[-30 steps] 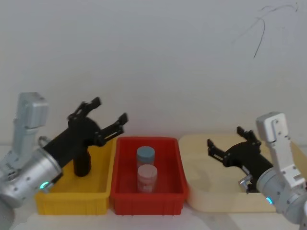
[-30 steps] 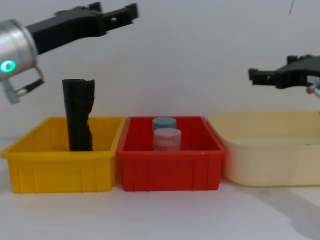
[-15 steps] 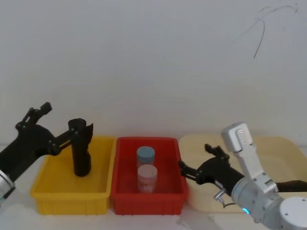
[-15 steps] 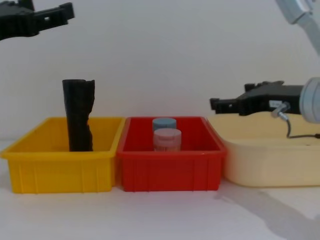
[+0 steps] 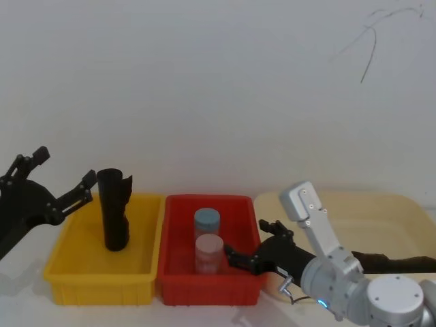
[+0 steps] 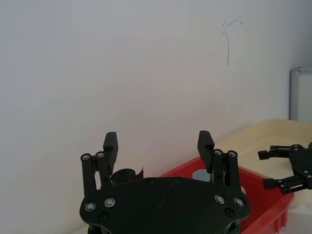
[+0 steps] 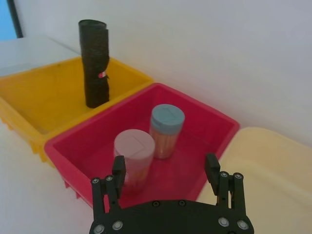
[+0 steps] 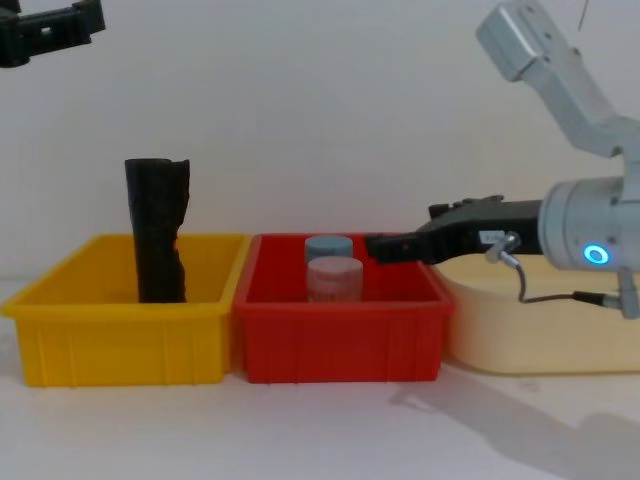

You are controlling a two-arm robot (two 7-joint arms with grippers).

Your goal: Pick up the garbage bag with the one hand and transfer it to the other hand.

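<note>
The garbage bag [image 5: 114,212] [image 8: 157,245] [image 7: 95,63] is a tall black crinkly roll with a small red mark, standing upright in the yellow bin [image 5: 102,278] [image 8: 120,345]. My left gripper [image 5: 65,167] [image 6: 157,146] [image 8: 50,25] is open and holds nothing. It hangs left of the bag and higher than its top, clear of it. My right gripper [image 5: 246,240] [image 7: 165,168] [image 8: 378,247] is open and bare too, reaching over the right side of the red bin [image 5: 208,285] near the jars.
The red bin [image 8: 340,345] holds a blue-lidded jar [image 5: 207,221] [image 7: 167,127] and a pink-lidded jar [image 5: 209,251] [image 7: 133,156]. A cream tray [image 5: 381,204] [image 8: 540,335] sits on the right. The three containers stand side by side against a white wall.
My left gripper has drawn back leftward from above the yellow bin. My right gripper has swept left from over the cream tray to the red bin. The bag has not moved.
</note>
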